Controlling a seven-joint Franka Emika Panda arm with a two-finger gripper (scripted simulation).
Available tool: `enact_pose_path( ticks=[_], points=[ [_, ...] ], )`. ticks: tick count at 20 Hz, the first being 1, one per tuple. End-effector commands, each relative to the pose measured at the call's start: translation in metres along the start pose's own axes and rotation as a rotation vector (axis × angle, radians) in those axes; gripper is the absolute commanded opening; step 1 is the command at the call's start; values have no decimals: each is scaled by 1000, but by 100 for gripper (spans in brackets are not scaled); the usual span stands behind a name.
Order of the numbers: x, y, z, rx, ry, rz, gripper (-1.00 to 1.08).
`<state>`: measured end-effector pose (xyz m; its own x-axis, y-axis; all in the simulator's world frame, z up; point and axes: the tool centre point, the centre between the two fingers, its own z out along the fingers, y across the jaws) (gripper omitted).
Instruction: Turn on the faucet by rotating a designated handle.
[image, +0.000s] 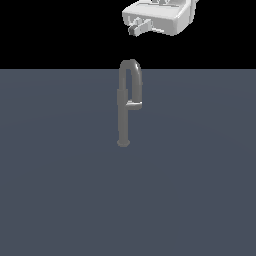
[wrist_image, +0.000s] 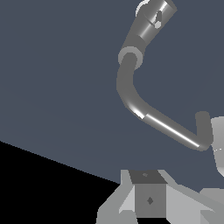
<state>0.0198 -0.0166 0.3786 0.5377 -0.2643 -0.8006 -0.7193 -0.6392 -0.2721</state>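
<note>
Nearest the exterior camera lies only bare grey floor (image: 60, 200); the faucet (image: 123, 115) stands well back on it, near the middle of its far edge, upright on its small round base, with the arched spout curving over toward the exterior view's right. From the post, at about mid-height, the handle (image: 133, 105) juts as a short, lighter stub toward the exterior view's right, under the spout's down-turned end. Further right and well above, the gripper (image: 136, 27) hangs clear of the spout's crown, touching nothing and holding nothing; how far its jaws are parted I cannot tell, since the fingers are seen mostly end-on. From the wrist view the spout tube (wrist_image: 131, 83) runs across the frame, apart from the fingers (wrist_image: 148, 199). The risk, as I judge it, is the descent: the stub sits tucked beneath the arch, so a straight drop could strike the spout, or the fingers could close on the spout tube instead.
</note>
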Motion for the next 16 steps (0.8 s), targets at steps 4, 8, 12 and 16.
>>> enact_pose_path(
  ticks=[4,8,12,16],
  points=[
    [40,-4,3,88,-112,89,-100],
    [70,-5,9,157,-198,158,-100],
    [99,-5,17,223,-281,226,-100],
    [126,-3,27,288,-361,292,-100]
  ],
)
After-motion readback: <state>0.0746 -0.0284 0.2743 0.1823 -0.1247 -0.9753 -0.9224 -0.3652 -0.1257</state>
